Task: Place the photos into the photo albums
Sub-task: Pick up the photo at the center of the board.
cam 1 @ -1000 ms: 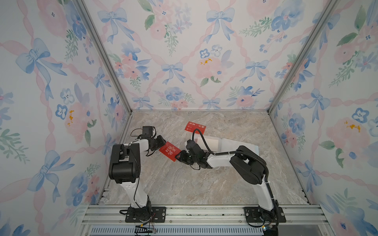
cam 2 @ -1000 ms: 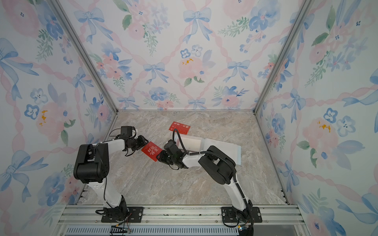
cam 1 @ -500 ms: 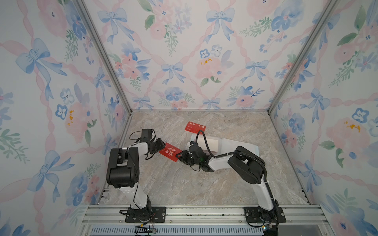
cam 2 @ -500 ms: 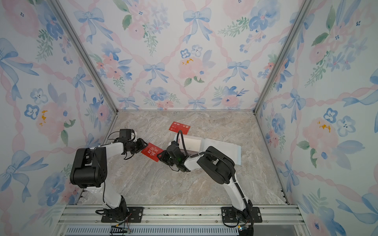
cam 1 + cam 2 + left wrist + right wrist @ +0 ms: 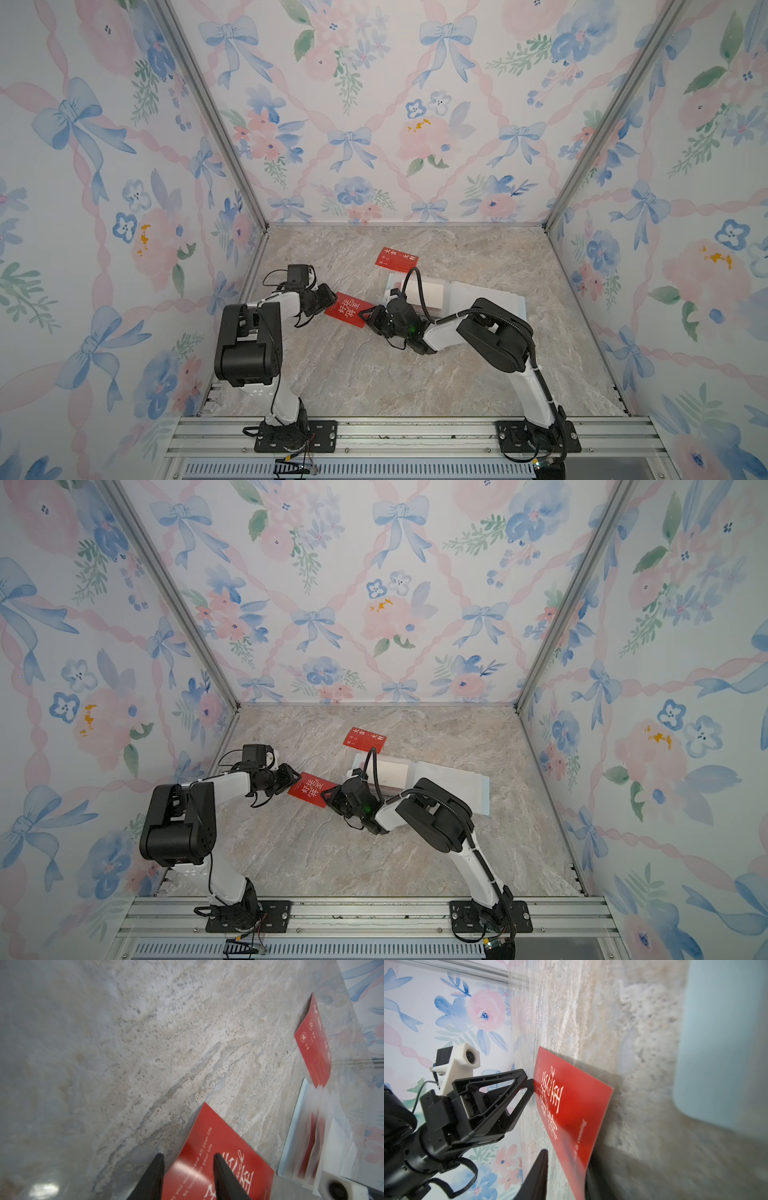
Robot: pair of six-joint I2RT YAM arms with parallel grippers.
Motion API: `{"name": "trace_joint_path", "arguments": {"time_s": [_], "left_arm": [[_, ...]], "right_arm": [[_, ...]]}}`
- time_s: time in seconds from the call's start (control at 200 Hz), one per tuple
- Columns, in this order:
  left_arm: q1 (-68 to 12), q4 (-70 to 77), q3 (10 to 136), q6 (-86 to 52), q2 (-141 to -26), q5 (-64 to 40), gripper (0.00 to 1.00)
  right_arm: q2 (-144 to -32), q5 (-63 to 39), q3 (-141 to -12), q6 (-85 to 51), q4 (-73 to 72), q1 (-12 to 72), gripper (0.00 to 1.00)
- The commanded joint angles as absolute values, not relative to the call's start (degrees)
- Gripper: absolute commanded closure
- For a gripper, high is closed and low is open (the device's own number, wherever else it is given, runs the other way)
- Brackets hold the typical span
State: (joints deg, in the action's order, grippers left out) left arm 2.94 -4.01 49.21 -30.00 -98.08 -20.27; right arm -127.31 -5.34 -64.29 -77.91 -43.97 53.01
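Flanking a red card (image 5: 347, 310) on opposite edges, the left gripper (image 5: 333, 300) stands part-open with nothing clamped. The right gripper (image 5: 364, 314) straddles the other edge, blur hiding whether it grips. The card appears tilted off the marble table (image 5: 374, 374), beside the open photo album (image 5: 482, 296), which is partly hidden behind the right arm (image 5: 490, 332); a second red card (image 5: 397, 258) lies beyond.

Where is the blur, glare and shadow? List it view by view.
Both top views: sharp and evenly lit. Left wrist view: the photo album has smeared sleeves, and there is a glare patch on the table. Right wrist view: the album is a soft out-of-focus blur, and the red card is blurred at its near end and casts a shadow on the table.
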Motion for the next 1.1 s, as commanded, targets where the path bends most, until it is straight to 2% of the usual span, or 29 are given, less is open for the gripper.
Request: {"name": "trace_joint_path", "arguments": {"time_s": [0.0, 0.17, 0.425, 0.835, 1.095], "left_arm": [[2.81, -5.06, 48.52, -29.54, -95.96, -21.07, 0.58], [2.81, -5.02, 48.34, -29.41, -95.29, -20.76, 0.58], [2.82, -5.04, 48.16, -29.52, -94.46, -20.84, 0.58], [2.90, -5.07, 47.73, -30.61, -88.42, -20.19, 0.58], [2.72, -5.06, 47.56, -31.63, -85.72, -20.24, 0.58]], "right_arm": [[-128.65, -4.26, -63.20, -77.64, -44.98, 52.65, 0.77], [-127.95, -4.90, -63.98, -75.53, -41.73, 52.82, 0.82], [-127.43, -5.25, -63.08, -74.56, -42.08, 52.82, 0.98], [-120.40, -5.34, -63.74, -64.80, -33.33, 53.27, 0.98], [-118.10, -5.99, -70.18, -57.35, -18.30, 53.35, 0.97]]}}
